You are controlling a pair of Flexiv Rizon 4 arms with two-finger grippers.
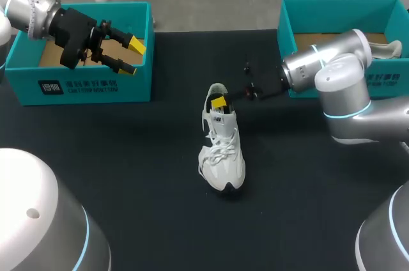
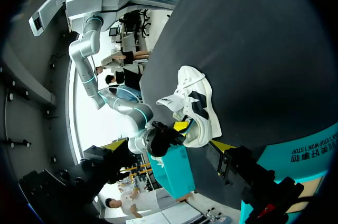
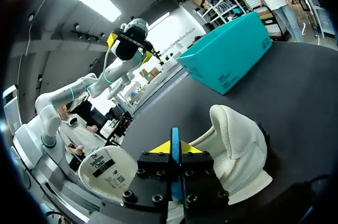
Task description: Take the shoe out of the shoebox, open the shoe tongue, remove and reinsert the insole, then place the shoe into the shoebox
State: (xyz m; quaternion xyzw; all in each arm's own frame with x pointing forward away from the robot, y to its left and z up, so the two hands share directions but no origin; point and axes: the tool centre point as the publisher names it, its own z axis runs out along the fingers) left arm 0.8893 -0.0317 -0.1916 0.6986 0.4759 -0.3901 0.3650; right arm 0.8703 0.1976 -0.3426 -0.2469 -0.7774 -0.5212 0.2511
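Now, nearest to me, my right gripper point(image 3: 175, 147) has its yellow tips pinched together on a thin blue edge. I take this for the rim of the insole point(image 3: 108, 174), with the printed white inner face of the shoe's tongue just beside my fingers. It looks light, thin and floppy, so it should bend rather than resist. I judge that a hold on the heel end, like this one, is the sensible place. The white sneaker point(image 1: 222, 149) stands upright on the dark table point(image 1: 128, 156), outside both boxes, with my right fingertips in its heel opening. It looks soft-walled and light and may slide or tip. The firmer heel collar seems the best grip on it. Farther off, my left gripper point(image 1: 131, 57) hangs with its fingers apart and empty over the left shoebox point(image 1: 83, 85).

By my count there is one sneaker on the table, one insole and two teal boxes. The right shoebox point(image 1: 300, 12) holds a pale shape point(image 1: 391, 50) that I cannot identify.
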